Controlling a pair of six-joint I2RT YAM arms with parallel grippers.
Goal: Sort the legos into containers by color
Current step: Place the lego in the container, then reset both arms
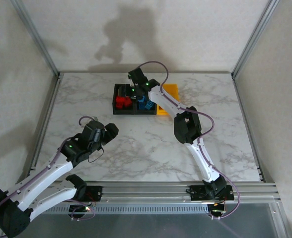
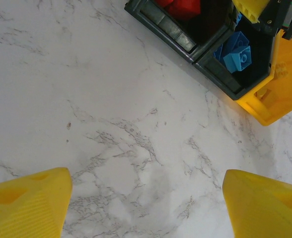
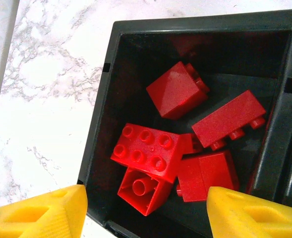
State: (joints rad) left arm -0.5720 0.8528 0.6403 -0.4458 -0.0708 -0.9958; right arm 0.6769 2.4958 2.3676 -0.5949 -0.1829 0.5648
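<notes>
a: where's our right hand (image 3: 146, 220)?
b: over the left black bin (image 3: 99, 124), fingers spread wide, nothing between them. several red bricks (image 3: 148, 151) lie in it, just below.
a: and the blue bricks (image 2: 235, 52)?
b: we see them in the middle black bin (image 2: 218, 79), joined to the yellow bin (image 2: 277, 94).
a: our left hand (image 2: 146, 208)?
b: wide too, holding nothing, above the marbled counter (image 2: 111, 99), apart from the bins.
</notes>
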